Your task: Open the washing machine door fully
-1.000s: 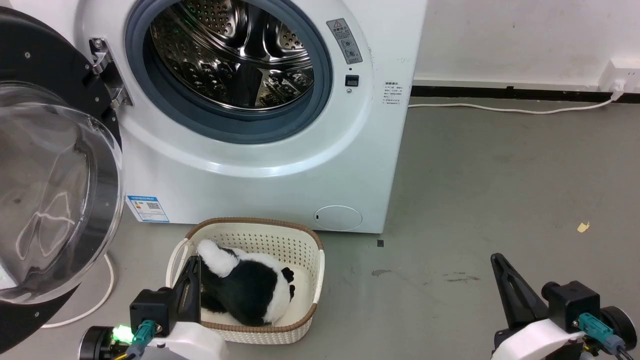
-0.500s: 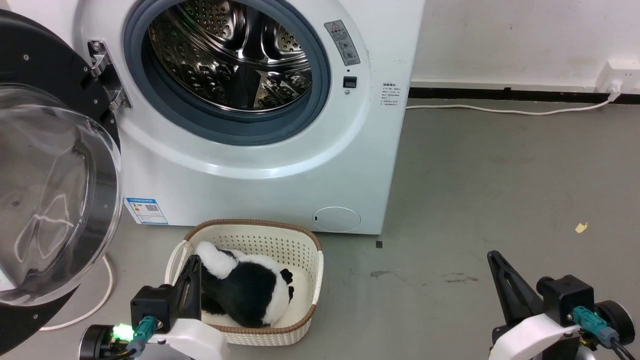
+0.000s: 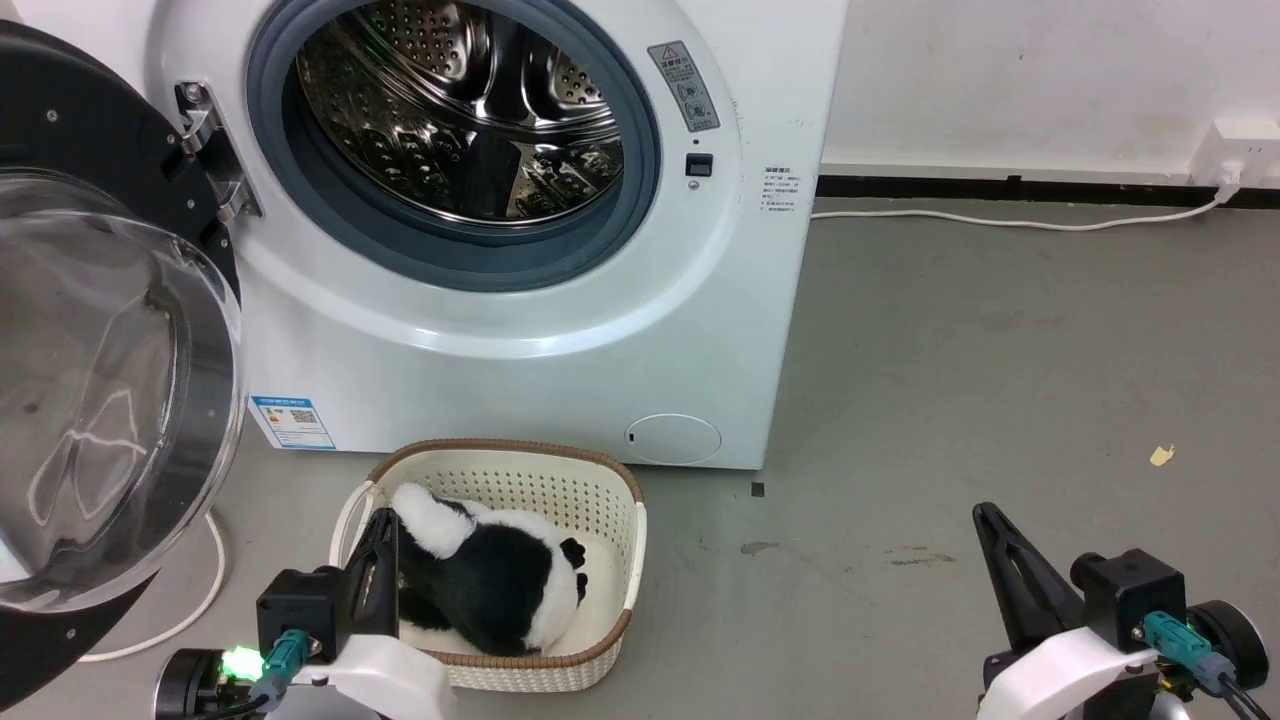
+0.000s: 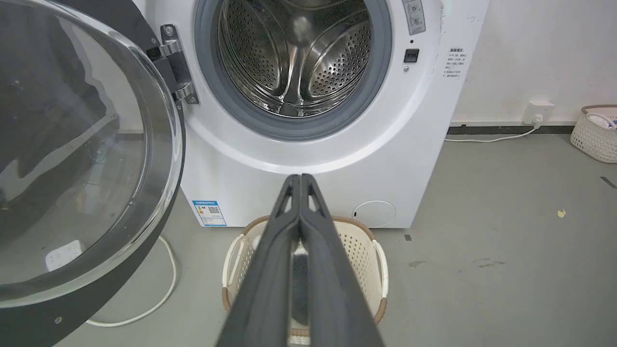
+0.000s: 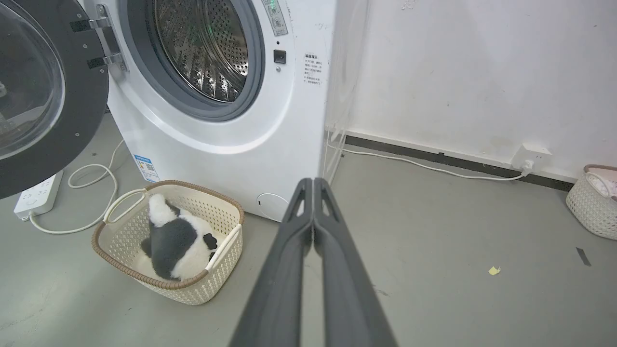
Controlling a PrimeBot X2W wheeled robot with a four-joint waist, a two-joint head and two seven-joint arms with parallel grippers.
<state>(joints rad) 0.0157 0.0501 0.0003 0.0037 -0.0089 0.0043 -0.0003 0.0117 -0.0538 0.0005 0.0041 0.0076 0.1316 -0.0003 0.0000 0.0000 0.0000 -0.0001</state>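
Observation:
The washing machine door [image 3: 100, 330] stands swung wide to the left, its black rim around a bulging clear glass bowl, held by a metal hinge [image 3: 210, 150]. The white washing machine [image 3: 560, 340] shows its steel drum [image 3: 470, 110] inside a grey gasket. My left gripper [image 3: 380, 525] is shut, low at the lower left over the basket, apart from the door [image 4: 82, 159]. My right gripper [image 3: 985, 515] is shut at the lower right above the bare floor. Both wrist views show the fingers pressed together, left gripper [image 4: 300, 178] and right gripper [image 5: 313, 182].
A cream perforated basket [image 3: 610, 500] with a black-and-white plush toy [image 3: 490, 575] sits on the floor before the machine. A white cable [image 3: 190, 610] loops under the door, near a power strip [image 5: 36, 195]. Another basket [image 5: 595, 200] stands far right by the wall.
The camera has shifted slightly, so the whole picture sits a little differently. The door and both grippers hold about the same places.

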